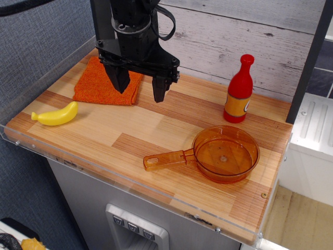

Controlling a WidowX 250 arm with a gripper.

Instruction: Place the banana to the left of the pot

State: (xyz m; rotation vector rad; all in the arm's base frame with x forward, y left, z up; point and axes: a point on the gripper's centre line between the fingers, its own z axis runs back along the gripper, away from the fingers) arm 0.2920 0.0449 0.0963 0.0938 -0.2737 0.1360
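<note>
The yellow toy banana point(56, 115) lies on the wooden tabletop near its left edge. The amber-orange translucent pot point(226, 152) sits at the front right, its long handle point(165, 160) pointing left toward the table's middle. My black gripper point(139, 87) hangs open and empty above the back middle of the table, over the right edge of an orange cloth. It is well to the right of and behind the banana, and apart from the pot.
An orange cloth point(104, 80) lies at the back left under the gripper. A red bottle with a yellow label point(239, 92) stands behind the pot. A clear plastic rim point(78, 161) runs along the table's front and left edges.
</note>
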